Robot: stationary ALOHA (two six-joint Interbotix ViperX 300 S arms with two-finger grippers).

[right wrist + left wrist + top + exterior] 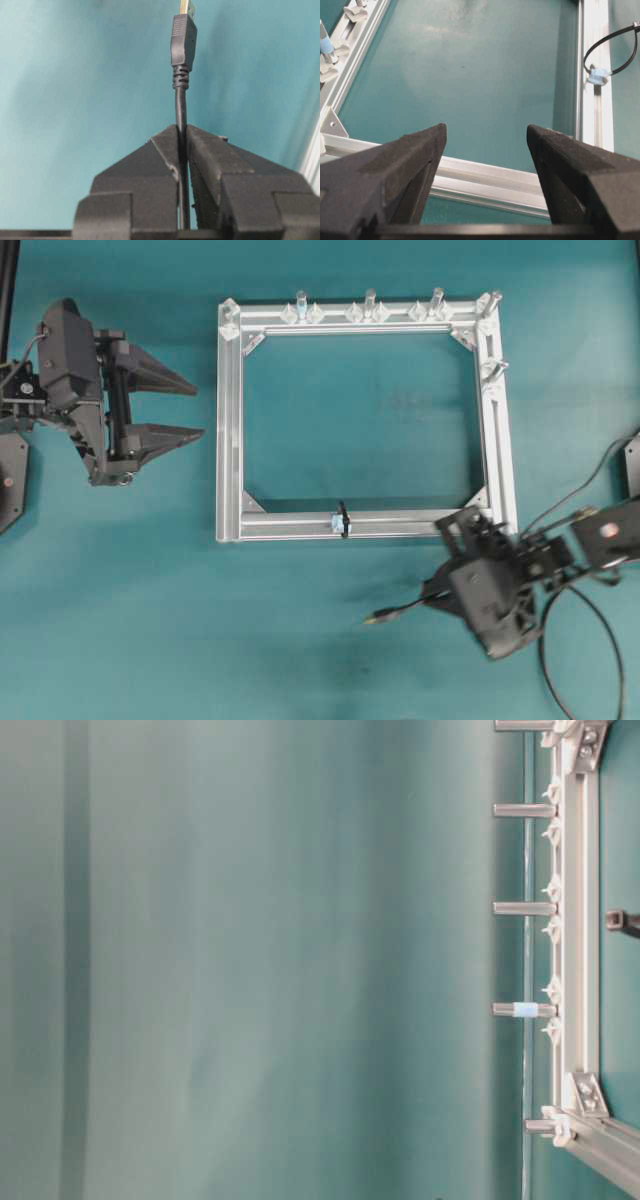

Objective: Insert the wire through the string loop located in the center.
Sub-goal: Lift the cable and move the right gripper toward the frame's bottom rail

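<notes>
The right gripper (182, 145) pinches the wire (180, 107) just behind its plug (metal tip leading), apparently for threading the string loop (343, 519), while the left gripper (178, 410) gapes idle.

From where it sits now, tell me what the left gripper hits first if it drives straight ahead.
The left gripper, jaws open, points at the frame's left bar. That bar looks first in line, though the gripper's height above it is unclear.

My left gripper (180, 410) hangs with jaws spread wide and empty, while my right gripper (182, 137) stands clamped on the wire (181, 105)
</notes>
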